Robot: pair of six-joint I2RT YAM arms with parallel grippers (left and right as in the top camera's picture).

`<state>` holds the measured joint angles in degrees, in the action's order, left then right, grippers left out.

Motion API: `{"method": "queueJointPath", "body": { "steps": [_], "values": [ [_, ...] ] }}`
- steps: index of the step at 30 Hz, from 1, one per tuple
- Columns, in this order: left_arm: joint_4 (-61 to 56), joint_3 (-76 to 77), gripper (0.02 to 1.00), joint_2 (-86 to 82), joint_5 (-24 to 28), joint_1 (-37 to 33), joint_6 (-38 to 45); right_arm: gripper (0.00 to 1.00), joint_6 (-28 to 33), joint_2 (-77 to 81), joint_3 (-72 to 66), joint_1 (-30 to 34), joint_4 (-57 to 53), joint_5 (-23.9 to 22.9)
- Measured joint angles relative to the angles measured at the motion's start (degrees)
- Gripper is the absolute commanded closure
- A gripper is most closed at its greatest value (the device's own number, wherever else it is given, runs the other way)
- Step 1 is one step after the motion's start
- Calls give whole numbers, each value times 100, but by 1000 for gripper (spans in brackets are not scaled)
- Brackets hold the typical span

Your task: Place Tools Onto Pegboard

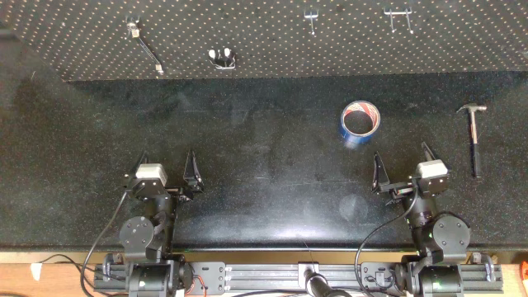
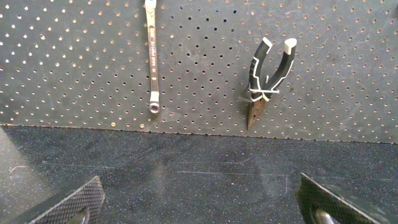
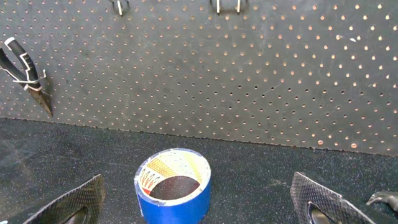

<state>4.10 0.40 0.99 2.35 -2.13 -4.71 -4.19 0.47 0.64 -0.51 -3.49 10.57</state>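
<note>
A wrench (image 1: pixel 145 46) (image 2: pixel 151 57) and black-and-white pliers (image 1: pixel 222 58) (image 2: pixel 267 78) hang on the pegboard (image 1: pixel 264 37) at the back. A blue tape roll (image 1: pixel 360 123) (image 3: pixel 173 185) stands on the black table right of centre, with a hammer (image 1: pixel 473 139) lying at the far right. My left gripper (image 1: pixel 167 169) (image 2: pixel 199 205) is open near the front left, nothing between its fingers. Just in front of the tape roll, my right gripper (image 1: pixel 404 167) (image 3: pixel 199 202) is open too and holds nothing.
Two bare metal hooks (image 1: pixel 311 18) (image 1: pixel 399 16) stick out of the pegboard at upper right; they appear as hooks (image 3: pixel 118 6) (image 3: pixel 227 6) in the right wrist view. The black tabletop (image 1: pixel 264 157) stretches between the arms.
</note>
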Motion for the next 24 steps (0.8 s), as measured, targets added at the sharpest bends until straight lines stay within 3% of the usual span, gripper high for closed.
{"method": "queueJointPath", "body": {
  "steps": [2,5,8,11,15,24],
  "values": [
    [0,0,23,0,0,0,0,25,-186,227,144,0,-72,7],
    [9,0,23,-11,-22,0,2,25,-748,1961,1202,2,-291,160],
    [11,0,23,-26,-44,0,20,25,-1115,4210,2885,-72,-1091,584],
    [13,0,23,-33,-44,0,20,25,-1139,5777,4175,-352,-2065,723],
    [11,0,23,-35,-44,0,20,27,-1095,7418,5576,-868,-3331,450],
    [11,0,23,-37,-44,0,20,25,-1071,9099,6916,-1414,-4197,-116]
  ]
}}
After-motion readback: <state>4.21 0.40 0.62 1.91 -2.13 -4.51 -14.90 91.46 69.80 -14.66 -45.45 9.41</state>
